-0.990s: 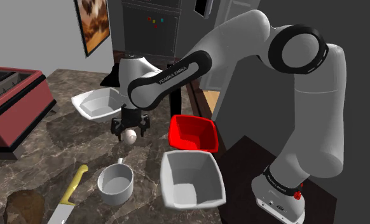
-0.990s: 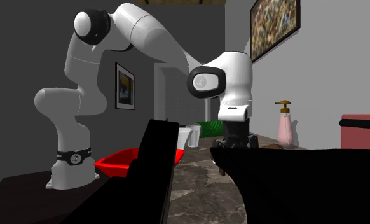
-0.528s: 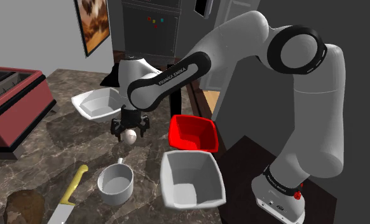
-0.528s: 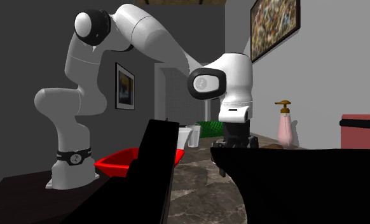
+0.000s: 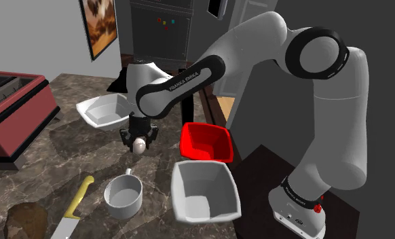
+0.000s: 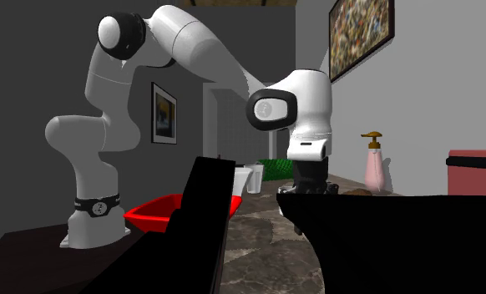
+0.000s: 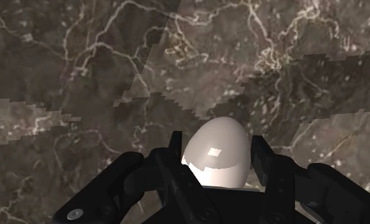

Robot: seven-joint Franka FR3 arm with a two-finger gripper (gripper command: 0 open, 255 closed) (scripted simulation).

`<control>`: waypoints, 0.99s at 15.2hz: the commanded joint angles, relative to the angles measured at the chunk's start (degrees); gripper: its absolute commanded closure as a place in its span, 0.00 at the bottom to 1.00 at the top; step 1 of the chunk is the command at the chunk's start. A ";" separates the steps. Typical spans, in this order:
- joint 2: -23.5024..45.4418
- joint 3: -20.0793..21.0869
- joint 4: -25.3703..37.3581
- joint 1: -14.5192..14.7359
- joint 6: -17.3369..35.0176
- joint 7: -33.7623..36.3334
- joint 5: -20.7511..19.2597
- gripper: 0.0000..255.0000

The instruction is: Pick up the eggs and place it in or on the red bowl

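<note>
A pale egg [image 7: 217,153] sits clasped between the two black fingers of my gripper [image 7: 217,167], just over the dark marble counter. In the shoulder view the egg [image 5: 140,144] shows under the gripper [image 5: 140,140], which points straight down near the counter's middle. The red bowl [image 5: 205,141] stands on the counter to the shoulder view's right of the egg, about a hand's width away. In the second exterior view the red bowl [image 6: 159,211] lies left of the hand, whose fingers are hidden behind a black shape.
A white bowl [image 5: 105,111] sits behind the gripper and a bigger white square bowl [image 5: 204,191] in front of the red one. A grey mug [image 5: 123,195], a yellow-handled knife [image 5: 74,207] and a red toaster [image 5: 11,108] lie toward the shoulder view's left. A pink soap dispenser [image 6: 374,165] stands behind.
The fingers, which stood apart around the egg, have come together and now clasp it. The arm itself has barely moved.
</note>
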 commanded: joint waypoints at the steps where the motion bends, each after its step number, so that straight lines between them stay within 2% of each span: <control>1: 0.01 -0.02 -0.02 -0.01 0.00 0.00 0.00 1.00; 15: -5.55 1.13 2.41 -0.93 -7.78 -0.32 1.78 1.00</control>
